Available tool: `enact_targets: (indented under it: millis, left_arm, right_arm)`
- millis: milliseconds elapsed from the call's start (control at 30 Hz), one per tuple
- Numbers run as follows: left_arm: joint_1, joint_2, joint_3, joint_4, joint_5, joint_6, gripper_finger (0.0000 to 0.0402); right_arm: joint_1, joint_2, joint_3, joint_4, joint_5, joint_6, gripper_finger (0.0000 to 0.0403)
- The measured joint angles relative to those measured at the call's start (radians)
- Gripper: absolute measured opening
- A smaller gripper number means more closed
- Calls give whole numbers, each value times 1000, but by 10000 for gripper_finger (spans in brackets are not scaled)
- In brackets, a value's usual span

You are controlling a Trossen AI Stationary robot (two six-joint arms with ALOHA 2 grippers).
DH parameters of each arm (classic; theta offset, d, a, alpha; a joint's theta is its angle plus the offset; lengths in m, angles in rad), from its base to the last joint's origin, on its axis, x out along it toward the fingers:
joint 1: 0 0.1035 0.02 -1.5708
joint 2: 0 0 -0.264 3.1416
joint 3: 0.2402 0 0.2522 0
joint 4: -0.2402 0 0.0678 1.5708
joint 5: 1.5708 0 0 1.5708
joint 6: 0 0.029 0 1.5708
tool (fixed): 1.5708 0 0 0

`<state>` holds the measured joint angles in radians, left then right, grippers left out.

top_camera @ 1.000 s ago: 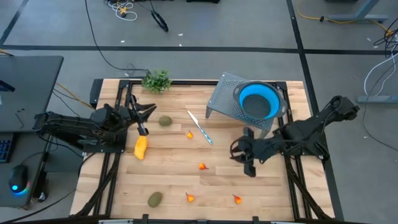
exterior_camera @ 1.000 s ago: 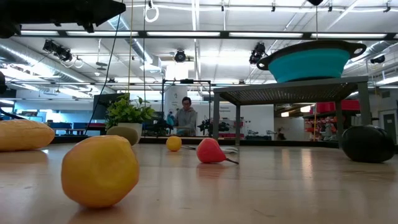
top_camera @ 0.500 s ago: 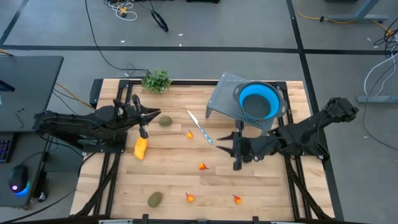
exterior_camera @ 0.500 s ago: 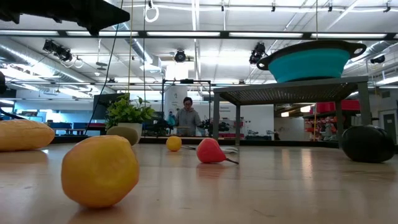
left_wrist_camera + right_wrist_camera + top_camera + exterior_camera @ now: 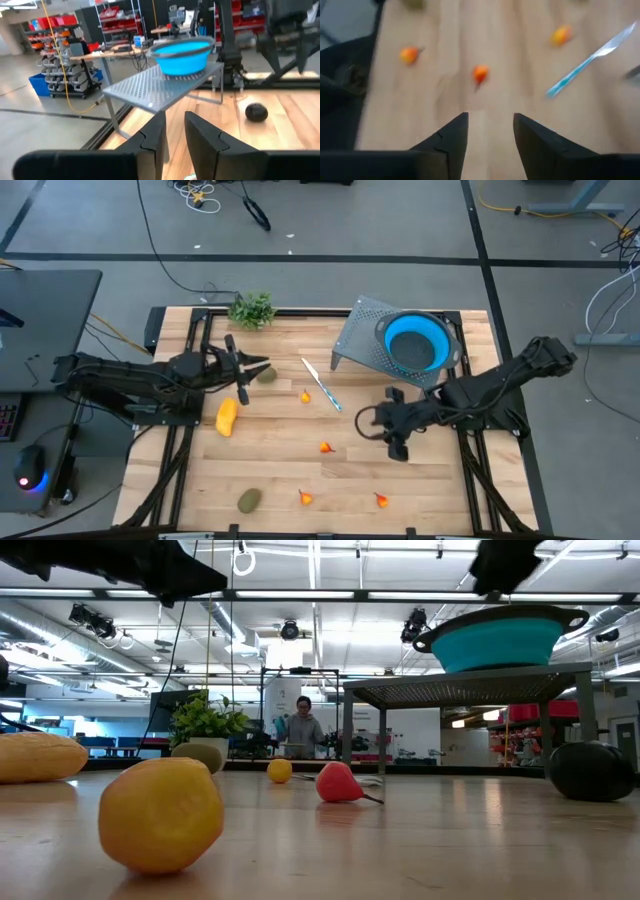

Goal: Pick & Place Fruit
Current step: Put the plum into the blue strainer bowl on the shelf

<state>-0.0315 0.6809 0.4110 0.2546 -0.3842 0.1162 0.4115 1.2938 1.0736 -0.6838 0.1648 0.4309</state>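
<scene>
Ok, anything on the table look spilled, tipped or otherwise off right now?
Nothing stands out. The fruit lies scattered but intact on the table, the blue bowl sits upright on its metal rack, and the knife lies flat.

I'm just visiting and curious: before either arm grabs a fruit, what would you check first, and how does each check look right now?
1. Right gripper open and empty: ok; nothing between its dark fingers.
2. Tiny orange-red fruit ahead of it clear of the blue-handled white knife: ok, apart.
3. Left gripper open: ok, narrow gap.
4. Olive-brown oval fruit reachable by the left gripper: ok, but well below it.
5. Blue round bowl on the grey perforated stand empty: ok.
6. Dark round fruit unobstructed: ok, nothing touching it.
</scene>
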Motion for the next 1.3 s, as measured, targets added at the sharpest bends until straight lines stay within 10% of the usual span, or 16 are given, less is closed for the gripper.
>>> enact_targets:
  millis: [1300]
  left_arm:
    - [0,7,-1,31,-46,21,160]
  right_arm:
    - [87,259,-107,-269,41,175,342]
